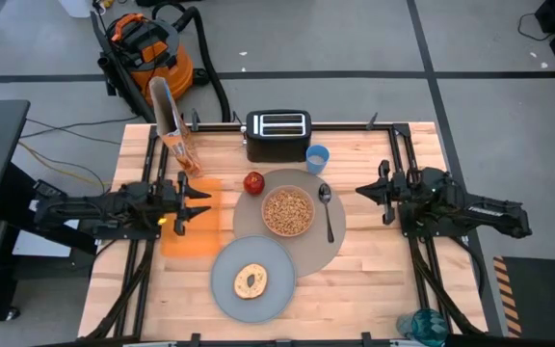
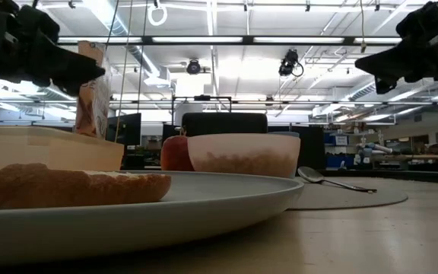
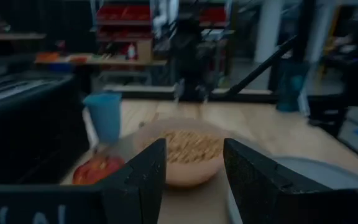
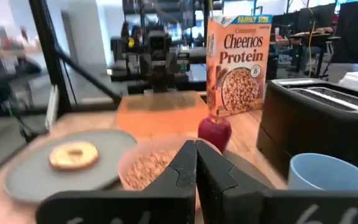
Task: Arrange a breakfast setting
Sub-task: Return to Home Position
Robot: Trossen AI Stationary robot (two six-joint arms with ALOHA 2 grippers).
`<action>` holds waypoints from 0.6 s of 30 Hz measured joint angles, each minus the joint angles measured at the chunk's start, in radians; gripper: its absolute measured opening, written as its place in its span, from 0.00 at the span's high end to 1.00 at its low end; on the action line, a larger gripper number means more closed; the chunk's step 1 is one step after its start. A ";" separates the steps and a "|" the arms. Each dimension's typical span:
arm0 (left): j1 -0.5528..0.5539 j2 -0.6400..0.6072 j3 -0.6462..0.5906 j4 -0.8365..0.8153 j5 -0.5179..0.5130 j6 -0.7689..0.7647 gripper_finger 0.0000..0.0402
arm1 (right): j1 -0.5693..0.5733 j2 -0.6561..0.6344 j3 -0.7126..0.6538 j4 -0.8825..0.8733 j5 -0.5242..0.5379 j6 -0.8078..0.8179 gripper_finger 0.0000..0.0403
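Left pincer [image 1: 200,202] apart, left of large round grey placemat [image 1: 319,253]; right pincer [image 1: 360,191] together, right of it. Translucent pink bowl [image 1: 288,212], cereal-filled, sits mid-placemat. Risk: left arm withdrawing may topple upright cereal box [image 1: 171,123] nearby.

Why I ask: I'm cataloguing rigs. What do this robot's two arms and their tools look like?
The left arm and the right arm are both slim, jointed and near-black. The left tool and the right tool each carry two flat, matt black fingers that taper toward the tips. The fingers sit on a dark bar with faint pale lettering.
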 joint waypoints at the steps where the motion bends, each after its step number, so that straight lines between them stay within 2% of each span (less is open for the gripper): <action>1: 0.000 -0.016 0.000 0.001 0.016 0.010 0.59 | 0.001 0.002 -0.016 0.035 0.002 0.029 0.99; 5: 0.000 -0.051 0.000 -0.001 0.082 0.029 0.59 | 0.045 0.016 -0.081 0.108 0.059 0.087 0.99; 13: 0.000 -0.047 -0.001 -0.005 0.103 -0.021 0.59 | 0.231 0.019 -0.081 0.106 0.215 0.002 0.99; 18: 0.017 -0.047 -0.002 0.017 0.099 -0.029 0.59 | 0.264 0.023 -0.081 0.109 0.240 -0.074 0.94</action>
